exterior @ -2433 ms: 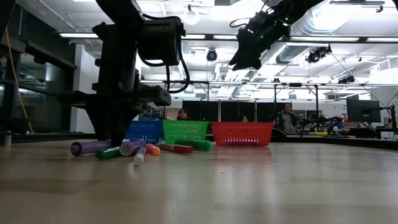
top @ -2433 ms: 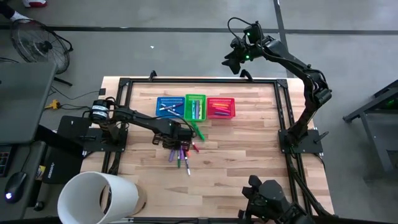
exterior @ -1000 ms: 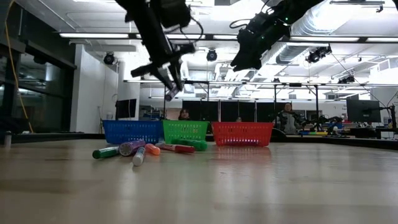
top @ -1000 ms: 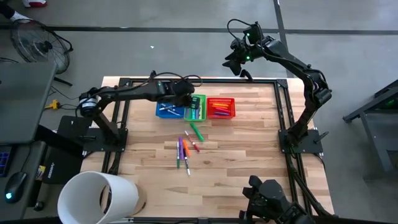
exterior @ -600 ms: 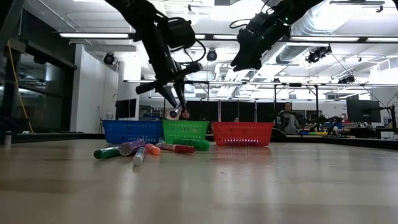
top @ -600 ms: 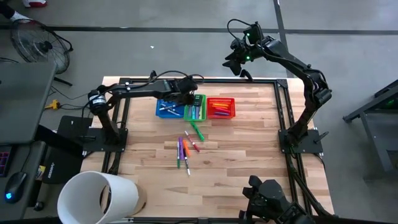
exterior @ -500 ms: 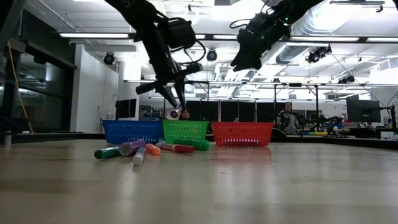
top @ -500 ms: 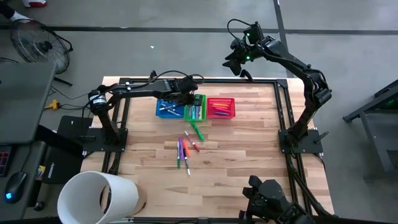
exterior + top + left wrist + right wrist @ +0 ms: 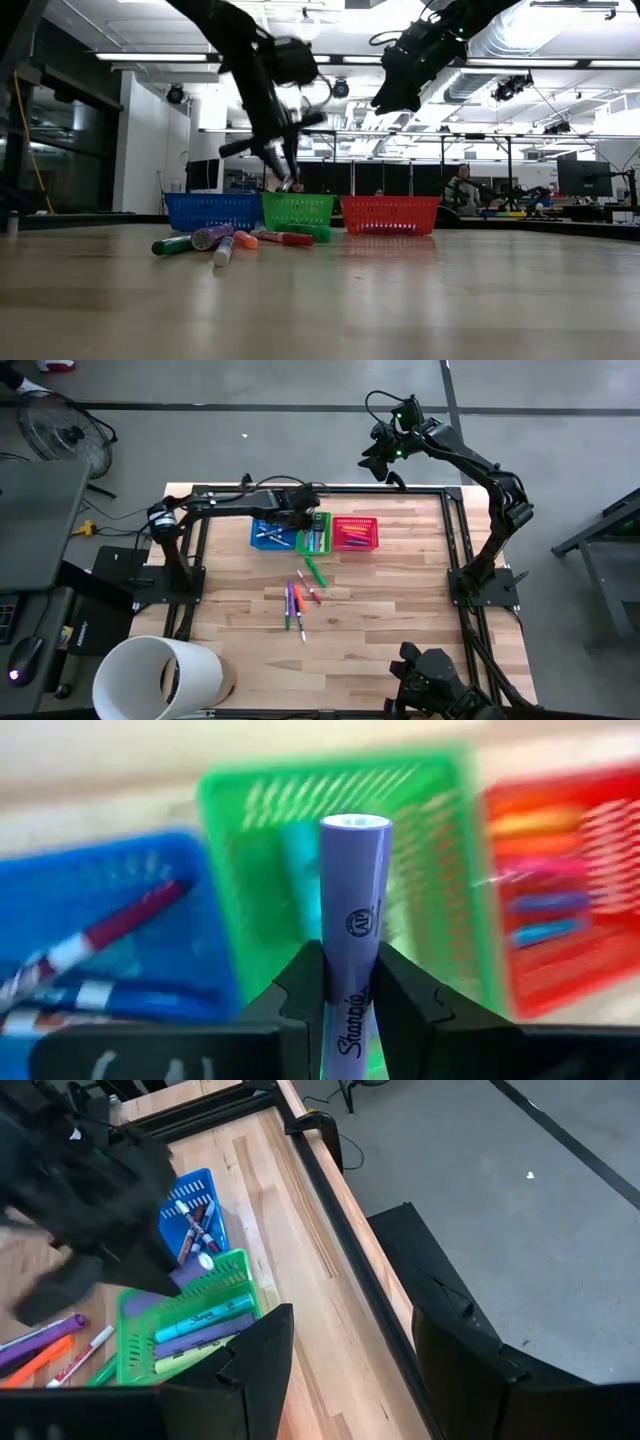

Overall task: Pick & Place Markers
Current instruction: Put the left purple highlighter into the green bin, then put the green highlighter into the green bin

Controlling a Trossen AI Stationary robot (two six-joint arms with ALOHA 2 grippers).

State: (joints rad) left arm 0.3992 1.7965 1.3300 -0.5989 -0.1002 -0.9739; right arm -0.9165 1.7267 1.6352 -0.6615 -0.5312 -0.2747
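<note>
My left gripper (image 9: 350, 962) hangs just above the green basket (image 9: 316, 532), shut on a purple marker (image 9: 353, 880). The green basket stands between the blue basket (image 9: 270, 532) and the red basket (image 9: 356, 533) at the table's far side; each has markers in it. Several loose markers (image 9: 298, 598) lie flat on the wood nearer the table's middle. My right gripper (image 9: 350, 1370) is open and holds nothing, high above the table's far edge (image 9: 378, 458). My left gripper pinches the purple marker's barrel (image 9: 349, 982) between its two fingers. The marker lies along the fingers, and its rounded end (image 9: 354, 824) sticks out past the fingertips. The fingers slant down from the table's left. The marker is lifted clear, over the green basket.
A black frame (image 9: 320, 489) runs round the table. A white bucket (image 9: 160, 676) stands at the near left corner. Bare wood lies on the table's right half (image 9: 400, 600). People (image 9: 462, 188) show in the room behind.
My left gripper has come up toward the green basket and a little toward the table's right edge, still shut on the purple marker. In the last half second it has moved a little.
</note>
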